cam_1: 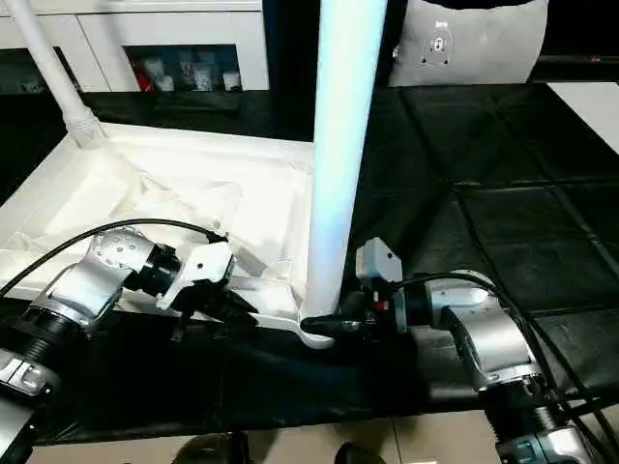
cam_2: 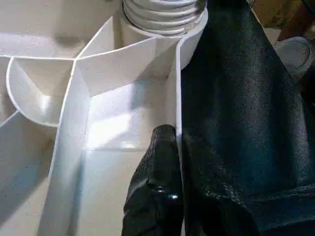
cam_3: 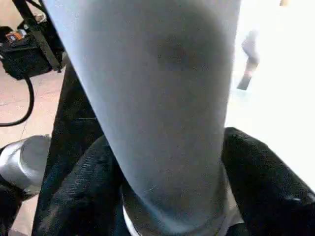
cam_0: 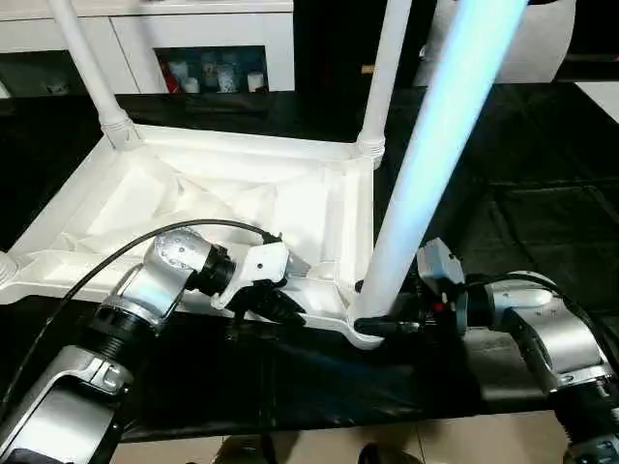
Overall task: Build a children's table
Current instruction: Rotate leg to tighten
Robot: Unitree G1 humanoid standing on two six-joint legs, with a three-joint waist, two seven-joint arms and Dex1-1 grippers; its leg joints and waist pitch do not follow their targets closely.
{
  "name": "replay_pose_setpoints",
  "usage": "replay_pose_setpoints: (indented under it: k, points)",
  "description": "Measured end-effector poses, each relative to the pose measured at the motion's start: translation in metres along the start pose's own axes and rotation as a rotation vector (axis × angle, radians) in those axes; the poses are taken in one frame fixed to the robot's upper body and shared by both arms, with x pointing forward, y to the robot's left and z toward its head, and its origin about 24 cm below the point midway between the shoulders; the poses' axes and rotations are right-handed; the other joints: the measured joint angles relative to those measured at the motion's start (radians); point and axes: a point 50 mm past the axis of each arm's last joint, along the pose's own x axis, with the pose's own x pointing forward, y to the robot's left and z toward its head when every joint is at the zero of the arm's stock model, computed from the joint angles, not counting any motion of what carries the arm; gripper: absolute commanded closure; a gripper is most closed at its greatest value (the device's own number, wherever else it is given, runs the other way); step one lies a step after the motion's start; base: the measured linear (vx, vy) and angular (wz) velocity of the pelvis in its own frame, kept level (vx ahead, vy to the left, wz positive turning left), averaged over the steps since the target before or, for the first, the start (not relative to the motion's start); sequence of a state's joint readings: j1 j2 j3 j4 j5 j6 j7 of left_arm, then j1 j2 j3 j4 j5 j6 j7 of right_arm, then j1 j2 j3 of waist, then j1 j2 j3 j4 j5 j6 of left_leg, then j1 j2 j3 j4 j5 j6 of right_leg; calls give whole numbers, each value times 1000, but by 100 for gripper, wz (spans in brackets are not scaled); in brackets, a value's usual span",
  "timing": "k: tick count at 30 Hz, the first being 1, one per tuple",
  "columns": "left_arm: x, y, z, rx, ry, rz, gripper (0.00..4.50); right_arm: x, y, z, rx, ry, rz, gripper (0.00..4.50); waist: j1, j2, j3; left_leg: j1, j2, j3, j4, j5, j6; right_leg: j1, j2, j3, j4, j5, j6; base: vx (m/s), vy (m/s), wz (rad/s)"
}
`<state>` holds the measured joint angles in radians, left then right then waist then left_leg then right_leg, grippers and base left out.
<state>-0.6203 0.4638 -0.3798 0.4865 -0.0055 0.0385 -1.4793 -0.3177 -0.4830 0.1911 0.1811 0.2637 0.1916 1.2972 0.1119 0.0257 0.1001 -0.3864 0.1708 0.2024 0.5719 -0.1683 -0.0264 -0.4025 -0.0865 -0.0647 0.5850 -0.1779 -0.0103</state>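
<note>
On leg (cam_1: pixel 340 145): no writing (right pincer (cam_1: pixel 334 324) clamped).

A robotics lab or test room is appearing here. White cabinets (cam_0: pixel 208 39) are standing behind a black-covered table. Cabling (cam_3: pixel 22 105) is trailing nearby.

Dark work surface, cabinets behind

A black sheet (cam_1: pixel 503 164) covers the work surface, creased into squares. At the far left, white cabinets (cam_0: pixel 145 39) hold small jars (cam_0: pixel 208 75) in a dark opening. Pale tiled floor (cam_0: pixel 426 440) shows nearest.
</note>
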Motion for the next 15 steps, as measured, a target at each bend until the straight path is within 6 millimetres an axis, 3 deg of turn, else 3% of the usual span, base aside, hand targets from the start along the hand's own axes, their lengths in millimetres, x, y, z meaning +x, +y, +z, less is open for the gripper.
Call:
replay_pose_setpoints:
  k: [10,15]
  points:
    - [0,0,0,5,0,-1,450,-1,1,0,5,13,-2,138,1,0,0,0,0,0,-1,0,0,0,0,0,0,0,0,0,0,0]
    - [1,0,0,8,-3,-1,450,-2,1,1,8,15,0,172,2,0,0,0,0,1,-1,0,0,0,-1,0,-1,0,0,0,0,0]
